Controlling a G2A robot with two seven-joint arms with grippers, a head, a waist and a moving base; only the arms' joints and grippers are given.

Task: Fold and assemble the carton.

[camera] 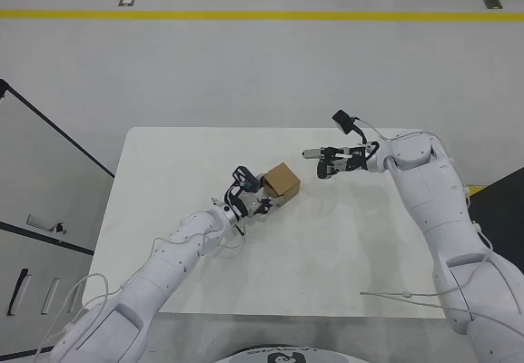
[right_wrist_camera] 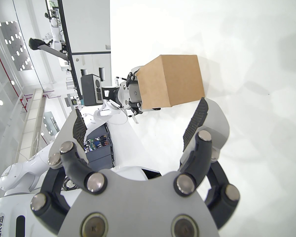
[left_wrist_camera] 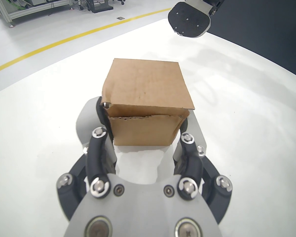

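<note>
A small brown cardboard carton (camera: 282,181) stands closed as a cube on the white table (camera: 198,263), a little back of its middle. My left gripper (camera: 263,203) is closing on the carton's near end, one finger on each side wall, as the left wrist view shows: carton (left_wrist_camera: 145,99), left gripper (left_wrist_camera: 144,127). The top flap overlaps the front wall with a ragged edge. My right gripper (camera: 320,162) hangs open to the right of the carton, apart from it, with nothing between its fingers. In the right wrist view the carton (right_wrist_camera: 172,80) lies beyond the open right gripper (right_wrist_camera: 140,122).
A dark cabinet with grey panels (camera: 16,172) stands off the table's left side. A yellow floor line (camera: 262,14) runs behind the table. A black mat (camera: 516,209) lies on the floor at the right. A thin cable (camera: 407,294) crosses the table's right front.
</note>
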